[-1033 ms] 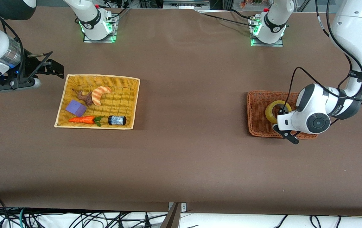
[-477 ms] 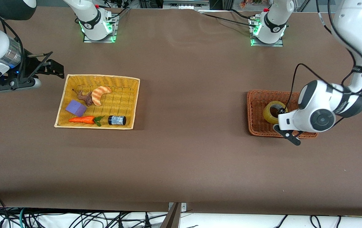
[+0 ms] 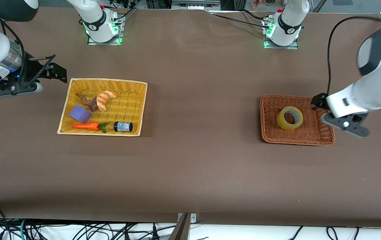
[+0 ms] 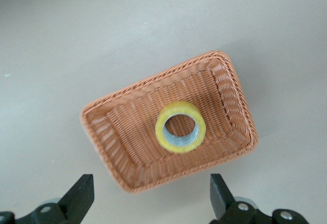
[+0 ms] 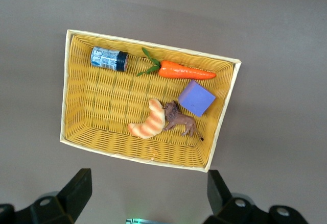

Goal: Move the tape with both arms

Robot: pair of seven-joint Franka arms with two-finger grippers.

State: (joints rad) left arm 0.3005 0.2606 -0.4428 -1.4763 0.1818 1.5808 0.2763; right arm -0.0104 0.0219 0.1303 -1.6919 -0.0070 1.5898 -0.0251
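Your left gripper (image 3: 320, 106) has let go of the tape (image 3: 290, 118) and pulled up and away toward the left arm's end of the table since a second ago; it now hangs over the rim of the brown basket (image 3: 266, 133) with its fingers (image 4: 82, 196) spread wide and nothing between them. You'll see the tape lying in the middle of that basket, slightly tilted, its grey core showing; the right gripper (image 3: 55, 71) waits as before, fingers (image 5: 76, 185) spread, above the table beside the yellow basket (image 3: 143, 110), whose carrot (image 3: 86, 126), jar (image 3: 123, 126), purple block (image 3: 80, 113) and croissant (image 3: 105, 99) have not moved. The table (image 3: 197, 100) is covered in plain brown cloth; cables (image 3: 77, 230) trail below its near edge.
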